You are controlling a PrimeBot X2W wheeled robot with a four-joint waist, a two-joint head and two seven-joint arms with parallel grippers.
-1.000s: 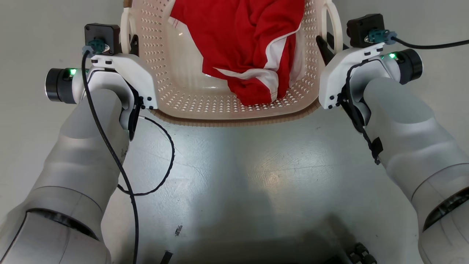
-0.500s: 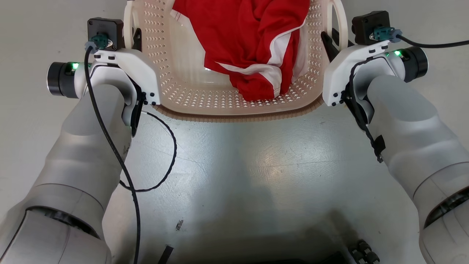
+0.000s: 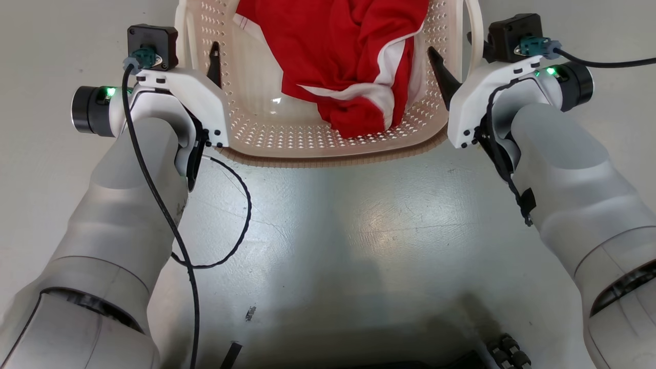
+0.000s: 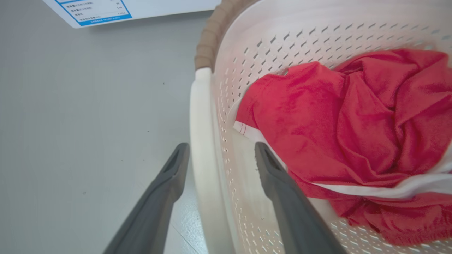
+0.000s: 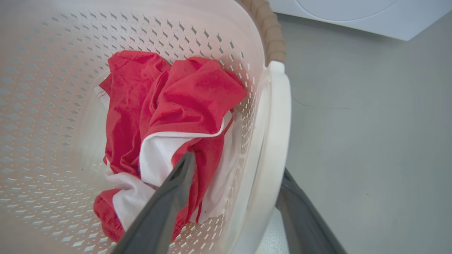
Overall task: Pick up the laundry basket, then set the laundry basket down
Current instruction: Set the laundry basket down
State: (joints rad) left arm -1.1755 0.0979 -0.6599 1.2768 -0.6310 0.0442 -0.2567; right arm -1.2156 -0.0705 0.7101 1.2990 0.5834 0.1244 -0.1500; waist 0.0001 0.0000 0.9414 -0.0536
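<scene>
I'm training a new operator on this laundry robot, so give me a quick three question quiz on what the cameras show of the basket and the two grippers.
1. True or false: the left gripper is clamped shut on the white handle of the laundry basket.
2. What lies in the laundry basket? A) a red and white garment B) blue towels C) nothing
3. Where does each finger of the right gripper stand relative to the basket's side wall?

Key
1. False: its fingers stand apart, one on each side of the handle.
2. A.
3. One inside, over the garment; the other outside the wall.
</scene>
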